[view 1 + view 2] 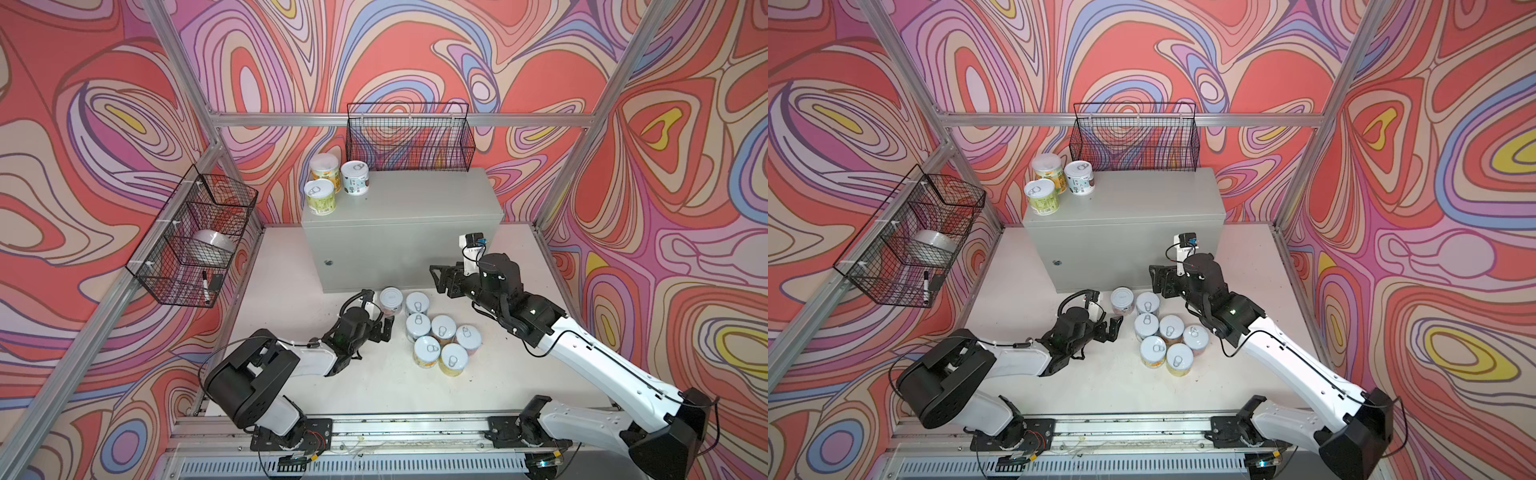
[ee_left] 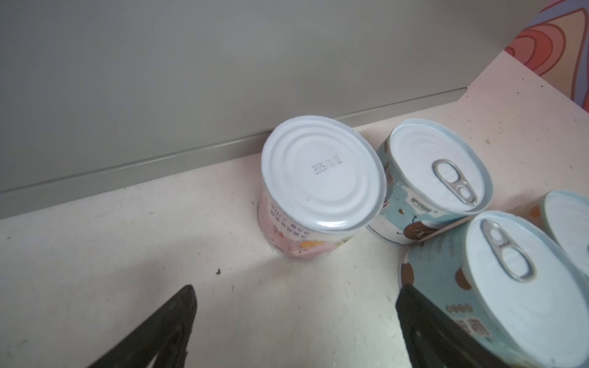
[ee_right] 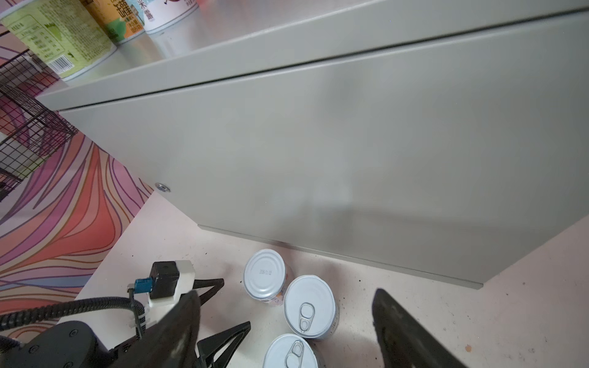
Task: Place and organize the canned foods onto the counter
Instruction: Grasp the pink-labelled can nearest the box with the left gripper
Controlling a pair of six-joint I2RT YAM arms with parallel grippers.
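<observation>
Three cans (image 1: 328, 176) are crowded at the left end of the counter (image 1: 415, 199); the remaining top is left free. Rear-edge access is obstructed by a wire basket (image 1: 415, 156).

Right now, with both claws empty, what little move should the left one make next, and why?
Probably ease the left gripper forward until its jaws straddle the upside-down pink can. The jaws are open and empty, that can stands just ahead of them, and the counter holds only three cans so far.
</observation>
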